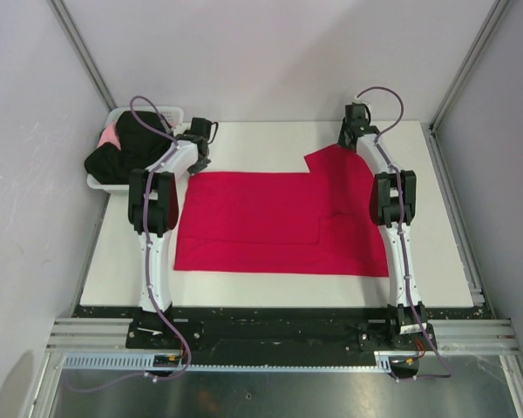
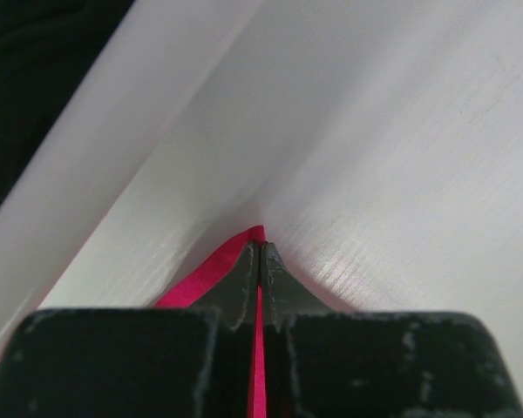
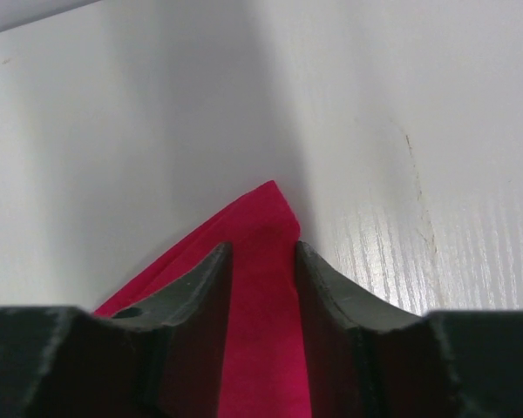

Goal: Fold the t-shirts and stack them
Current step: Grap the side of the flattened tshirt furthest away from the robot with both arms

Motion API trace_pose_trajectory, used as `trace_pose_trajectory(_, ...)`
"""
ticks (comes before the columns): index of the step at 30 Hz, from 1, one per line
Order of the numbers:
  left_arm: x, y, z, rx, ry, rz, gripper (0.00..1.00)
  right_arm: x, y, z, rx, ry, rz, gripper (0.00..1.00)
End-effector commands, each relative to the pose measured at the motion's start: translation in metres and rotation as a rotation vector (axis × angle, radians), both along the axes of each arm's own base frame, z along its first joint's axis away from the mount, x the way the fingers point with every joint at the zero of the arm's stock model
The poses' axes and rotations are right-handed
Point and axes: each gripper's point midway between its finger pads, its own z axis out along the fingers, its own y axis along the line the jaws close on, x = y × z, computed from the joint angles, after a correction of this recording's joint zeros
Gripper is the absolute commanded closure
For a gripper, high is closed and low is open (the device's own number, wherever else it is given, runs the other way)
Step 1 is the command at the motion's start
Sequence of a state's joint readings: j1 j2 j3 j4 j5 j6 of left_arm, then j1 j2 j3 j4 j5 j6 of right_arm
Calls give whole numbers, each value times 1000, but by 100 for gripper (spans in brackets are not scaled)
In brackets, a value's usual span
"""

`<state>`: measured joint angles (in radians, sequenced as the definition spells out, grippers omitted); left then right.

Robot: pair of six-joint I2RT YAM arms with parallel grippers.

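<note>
The left arm (image 1: 152, 235) and the right arm (image 1: 399, 231) stretch away from their bases, one along each side of the red shirt (image 1: 270, 218), elbows raised. The left gripper (image 2: 259, 261) sits low at the shirt's far left corner, its fingers pinched tight on a thin edge of cloth. At the far right corner, the right gripper (image 3: 263, 261) has its fingers spread, with cloth lying between them.

A white bench (image 1: 270, 287) fills the middle of the cell, its surface faintly ribbed and carrying a thin brownish scratch (image 3: 418, 192). At its far left corner sits a white plastic basket (image 1: 176, 114). Aluminium rails (image 1: 279, 335) run along the near edge, with a dull metal sheet (image 1: 270, 396) nearer. Grey walls (image 1: 270, 52) enclose the far side and both flanks.
</note>
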<state>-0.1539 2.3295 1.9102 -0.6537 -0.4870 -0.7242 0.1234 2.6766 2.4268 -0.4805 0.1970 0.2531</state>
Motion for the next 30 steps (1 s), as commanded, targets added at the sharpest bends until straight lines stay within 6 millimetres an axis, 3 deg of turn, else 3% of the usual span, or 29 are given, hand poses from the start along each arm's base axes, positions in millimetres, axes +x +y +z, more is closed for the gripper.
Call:
trace_pose_trajectory(1, 6, 5, 31, 13, -61, 1, 100, 4, -4, -5, -23, -6, -32, 65)
trace_pose_trajectory(7, 10, 6, 38, 26, -74, -8, 100, 9, -14, 22, -43, -61, -72, 89)
trace_pose_trajectory(13, 16, 9, 49, 42, -99, -15, 100, 14, -19, 68, -48, -138, -81, 99)
trace_pose_trajectory(18, 23, 10, 59, 50, -117, -33, 100, 11, -21, 99, -60, -175, -78, 100)
trace_pose_trajectory(30, 37, 5, 77, 48, -155, -83, 100, -6, -35, 146, -78, -208, -107, 100)
